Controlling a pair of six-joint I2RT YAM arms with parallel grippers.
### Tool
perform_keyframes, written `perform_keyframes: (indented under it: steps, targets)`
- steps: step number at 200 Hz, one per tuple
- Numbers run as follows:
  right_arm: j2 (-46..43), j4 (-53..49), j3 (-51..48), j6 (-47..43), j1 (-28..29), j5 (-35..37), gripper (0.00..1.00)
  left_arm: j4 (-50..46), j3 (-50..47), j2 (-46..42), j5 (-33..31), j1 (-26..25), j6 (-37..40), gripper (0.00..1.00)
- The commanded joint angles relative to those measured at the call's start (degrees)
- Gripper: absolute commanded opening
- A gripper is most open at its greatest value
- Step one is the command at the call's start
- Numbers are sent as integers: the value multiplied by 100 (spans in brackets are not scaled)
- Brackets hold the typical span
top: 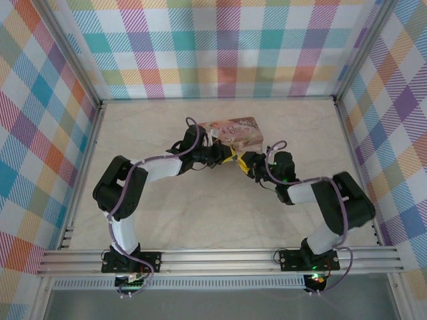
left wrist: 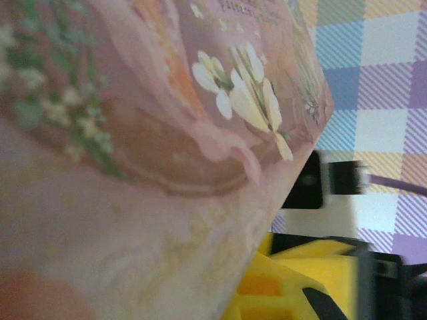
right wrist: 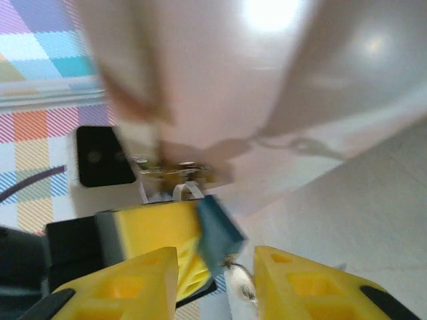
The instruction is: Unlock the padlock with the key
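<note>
Right wrist view: spread right gripper (right wrist: 215, 261) flanking blue key (right wrist: 217, 233) near padlock (right wrist: 172, 170); pressed-together left gripper (top: 225, 157) beside flowered box (left wrist: 133, 167).

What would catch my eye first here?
First, the pastel plaid walls around the table. Then the left arm and right arm meet mid-table beside a pink floral box. Close up, a blue-headed key sits just beyond the right arm's yellow fingers.

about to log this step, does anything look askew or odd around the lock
The blue key head sits tilted between the parted fingers of the right gripper, seemingly touching neither, close to what looks like the brass padlock. It looks gripped by the left gripper rather than loose. The view is blurred, so this is tentative.
</note>
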Motion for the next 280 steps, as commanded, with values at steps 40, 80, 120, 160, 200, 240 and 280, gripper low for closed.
perform_keyframes:
  steps: [40,80,120,160,200,240,280]
  targets:
    - [-1817,-4702,470,-3000,-27,316,41,-527,185,-373,170,-78,261,3]
    - [-2155,-5858,808,-4151,49,769,41,-632,127,-426,121,-122,244,4]
    - [-2210,-6514,1202,-4987,367,1357,42,-724,96,-444,110,-134,174,4]
    - [-1972,-6740,1577,-5482,823,1946,42,-912,156,-475,161,-140,226,4]
    - [-1448,-6855,2087,-5849,1274,2408,42,-992,261,-443,223,-127,226,4]
    - [-961,-6917,2471,-6110,1526,2630,47,-1033,367,-400,276,-139,217,4]
    - [-619,-6975,2740,-6292,1649,2869,50,-1045,403,-423,321,-131,217,4]
